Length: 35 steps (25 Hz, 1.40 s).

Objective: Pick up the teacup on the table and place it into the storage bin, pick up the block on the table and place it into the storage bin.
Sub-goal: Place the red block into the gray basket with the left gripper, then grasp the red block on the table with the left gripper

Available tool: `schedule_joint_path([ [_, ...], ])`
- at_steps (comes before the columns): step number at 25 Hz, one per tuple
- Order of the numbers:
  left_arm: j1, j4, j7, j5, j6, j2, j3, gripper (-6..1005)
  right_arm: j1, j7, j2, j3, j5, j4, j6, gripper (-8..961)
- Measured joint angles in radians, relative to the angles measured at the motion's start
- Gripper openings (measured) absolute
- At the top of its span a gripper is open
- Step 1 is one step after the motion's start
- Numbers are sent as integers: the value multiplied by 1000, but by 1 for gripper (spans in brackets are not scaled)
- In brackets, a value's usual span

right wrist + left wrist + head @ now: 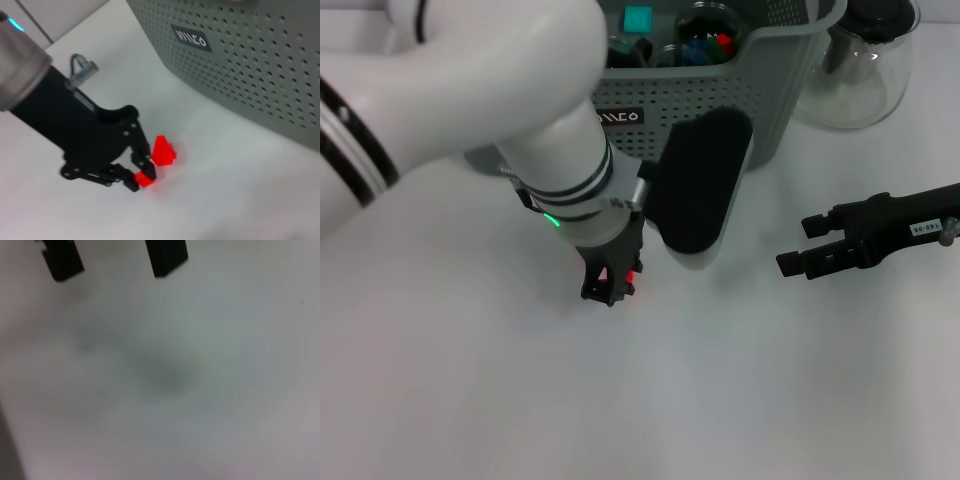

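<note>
A plain white tabletop [470, 400] fills the head view. The grey-green storage bin [720, 100] stands at the upper centre of the frame, with a clear glass jug [860, 70] at the upper right. The left gripper [610, 285] points down at the tabletop near the frame's centre, just in front of the bin, its fingers [142, 150] narrowly parted around a small red block [162, 151] and touching it. The right gripper [798, 245] hovers open at the right, holding nothing.

Left claw [611, 283] points down, fingers nearly closed; right claw [800, 246] hovers level, fingers apart.
</note>
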Motion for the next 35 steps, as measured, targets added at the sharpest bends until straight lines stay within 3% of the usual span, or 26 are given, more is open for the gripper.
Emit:
schedule_joint_path([
  [4, 42, 116, -1, -41, 95, 0, -87, 200, -1, 1, -3, 1, 0, 0, 0, 947],
  [5, 72, 196, -8, -85, 161, 0, -173, 197, -1, 2, -4, 1, 0, 0, 0, 947],
  [9, 131, 346, -44, -219, 279, 2, -376, 198, -1, 6, -6, 7, 0, -5, -5, 947],
  [11, 146, 427, -89, -335, 337, 4, -534, 198, -1, 7, -6, 9, 0, -6, -6, 946],
  [14, 127, 493, -186, -463, 351, 9, -751, 197, 0, 7, -6, 10, 0, -5, -4, 946],
  [17, 66, 478, -291, -475, 253, 23, -898, 198, 6, 4, -4, 11, 0, -2, -1, 946],
  [21, -29, 299, -420, -386, 49, 90, -898, 198, 10, 2, -2, 11, 0, -5, -1, 947],
  [23, -99, 148, -460, -332, -14, 129, -887, 197, 11, 2, -1, 11, 0, -6, -3, 947],
  [26, -179, -41, -471, -277, -73, 158, -889, 202, 11, 2, -1, 11, 0, -8, -4, 947],
  [29, -210, -137, -468, -233, -124, 156, -879, 218, 11, 1, -2, 10, 0, -9, -5, 946],
  [35, -210, -122, -484, -140, -152, 125, -857, 249, 11, -1, -3, 10, -2, -9, -4, 947],
])
